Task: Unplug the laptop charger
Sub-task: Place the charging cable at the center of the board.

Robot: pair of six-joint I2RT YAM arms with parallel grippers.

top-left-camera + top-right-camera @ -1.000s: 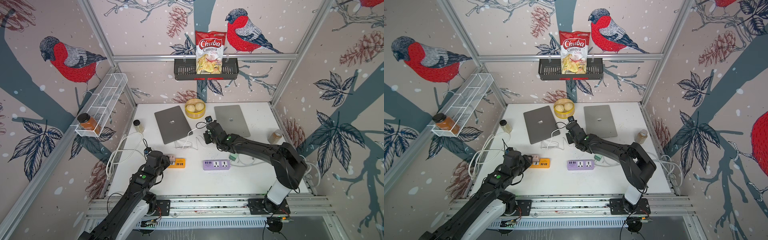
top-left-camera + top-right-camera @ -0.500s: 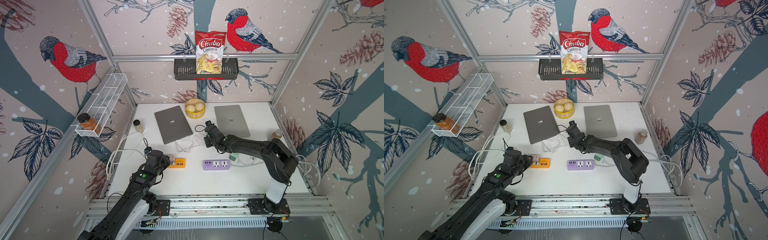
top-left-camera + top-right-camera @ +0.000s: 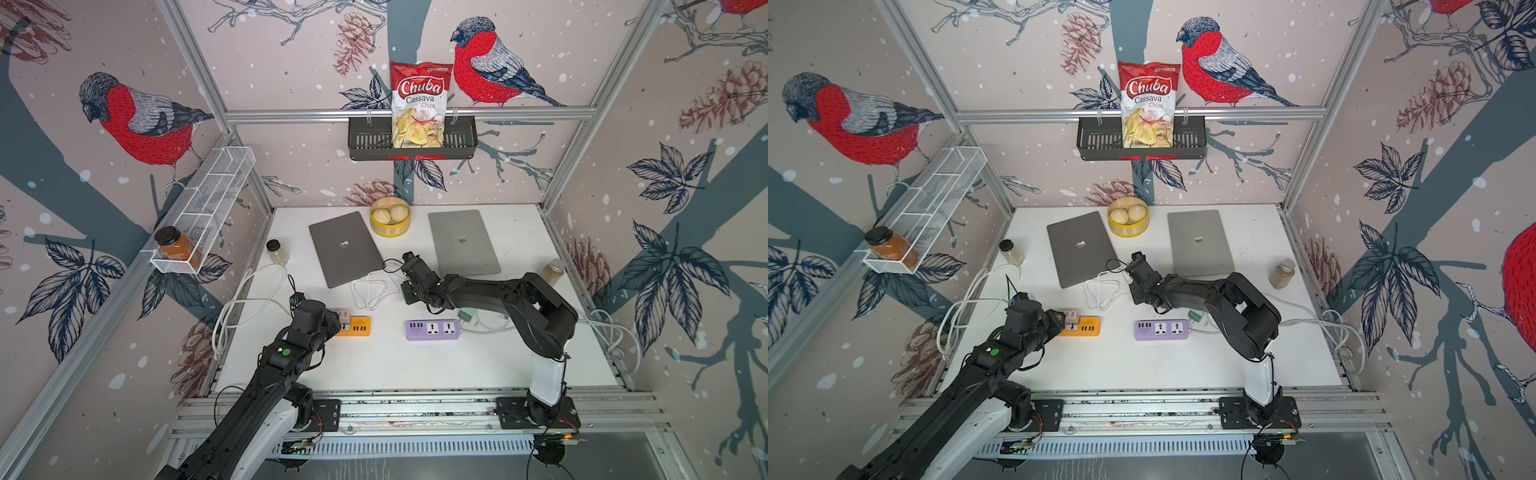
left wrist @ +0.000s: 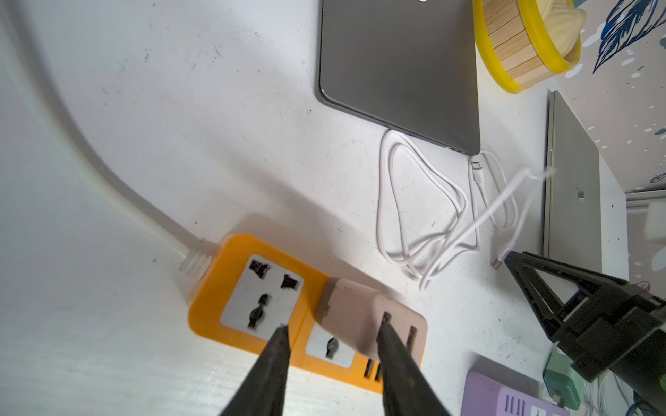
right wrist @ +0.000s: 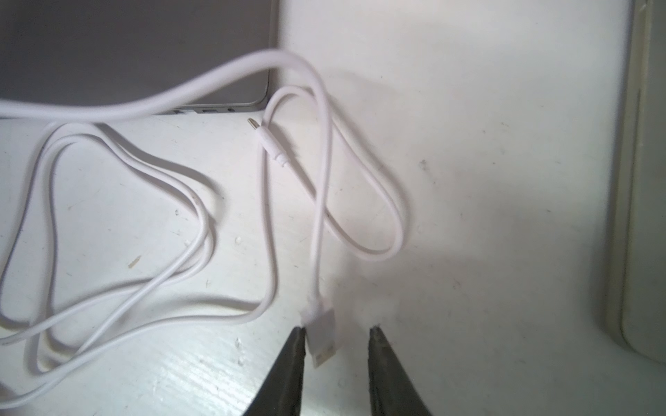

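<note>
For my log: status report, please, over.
Left tool open over pink charger in orange strip. Right tool open beside USB plug. Cable out of laptop. Nothing blocking.

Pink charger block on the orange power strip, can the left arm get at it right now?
Probably yes: the left gripper is right at the pink charger block, jaws apart, nothing in between.

L arm (image 3: pixel 286 361) bent low, jaws slightly apart, R arm (image 3: pixel 490 291) stretched fwd, jaws parted

Steamer basket (image 3: pixel 390 222) sits far, between left laptop (image 3: pixel 345 249) and right laptop (image 3: pixel 463 241); cable (image 5: pixel 277 56) lies nearer; charger (image 3: pixel 343 316) sits on the left power strip (image 3: pixel 359 326).
</note>
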